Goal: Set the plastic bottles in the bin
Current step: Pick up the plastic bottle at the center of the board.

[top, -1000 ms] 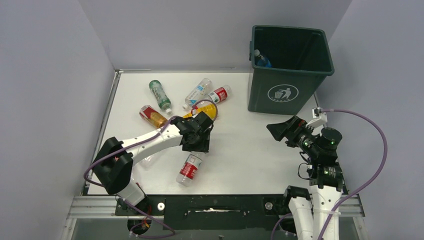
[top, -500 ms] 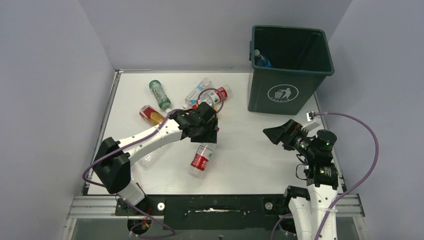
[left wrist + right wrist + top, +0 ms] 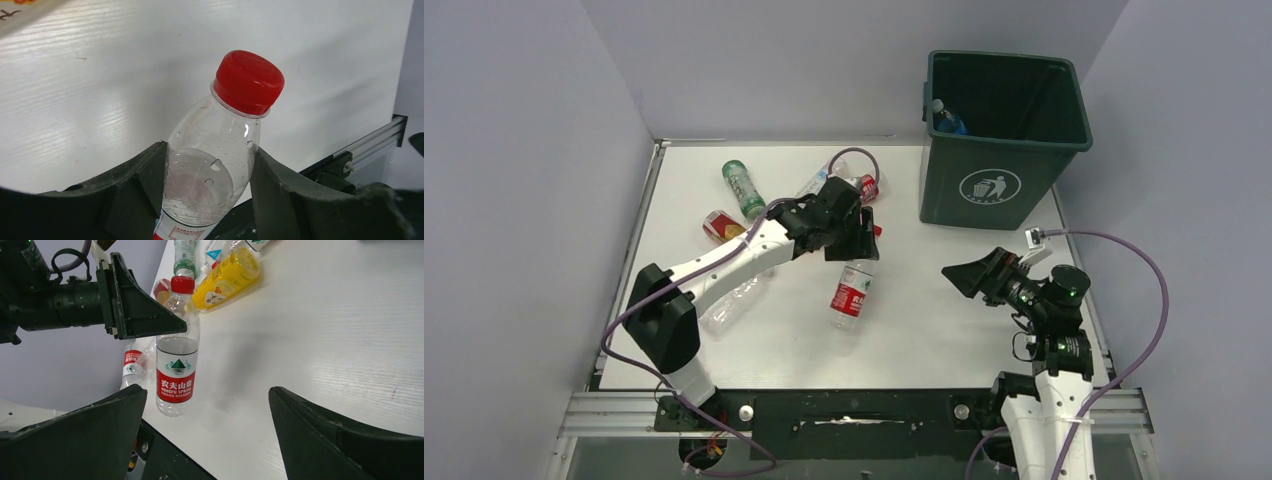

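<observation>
Black left hand holds clear bottle: red cap, red label w/ white lettering, green logo. Just past hand, yellow bottle. Dark green bin, white symbol. White worktop.

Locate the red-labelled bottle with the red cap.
The red-labelled bottle hangs mid-table in the top view, clamped near its neck by the left gripper, left of and nearer than the bin.
</observation>
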Tool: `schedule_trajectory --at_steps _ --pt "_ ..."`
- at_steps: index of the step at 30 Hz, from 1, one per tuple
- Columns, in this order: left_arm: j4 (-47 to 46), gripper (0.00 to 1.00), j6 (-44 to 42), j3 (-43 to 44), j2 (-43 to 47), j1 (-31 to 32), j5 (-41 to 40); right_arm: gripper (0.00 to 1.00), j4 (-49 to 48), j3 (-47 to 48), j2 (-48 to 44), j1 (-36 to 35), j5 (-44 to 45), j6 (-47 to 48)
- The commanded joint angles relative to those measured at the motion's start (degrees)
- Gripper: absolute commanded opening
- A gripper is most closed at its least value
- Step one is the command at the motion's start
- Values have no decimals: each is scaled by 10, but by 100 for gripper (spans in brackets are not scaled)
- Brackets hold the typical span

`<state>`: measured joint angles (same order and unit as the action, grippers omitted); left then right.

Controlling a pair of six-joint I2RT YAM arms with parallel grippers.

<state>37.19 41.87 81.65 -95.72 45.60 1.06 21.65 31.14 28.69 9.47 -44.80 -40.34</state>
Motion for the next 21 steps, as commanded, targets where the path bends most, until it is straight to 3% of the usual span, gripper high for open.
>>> schedule_trajectory --at_steps 1,7,14,21 --pt "-57 44 16 50 -14 -5 53 99 -60 -10 5 -15 -27 -7" --pt "-78 44 28 74 -28 -10 81 98 -109 -17 52 -70 3 -5" --pt "-114 44 50 69 -20 -27 117 98 -170 -10 126 -251 141 -16" --pt "-180 44 104 31 2 -40 163 98 -236 -11 182 -337 204 -37"
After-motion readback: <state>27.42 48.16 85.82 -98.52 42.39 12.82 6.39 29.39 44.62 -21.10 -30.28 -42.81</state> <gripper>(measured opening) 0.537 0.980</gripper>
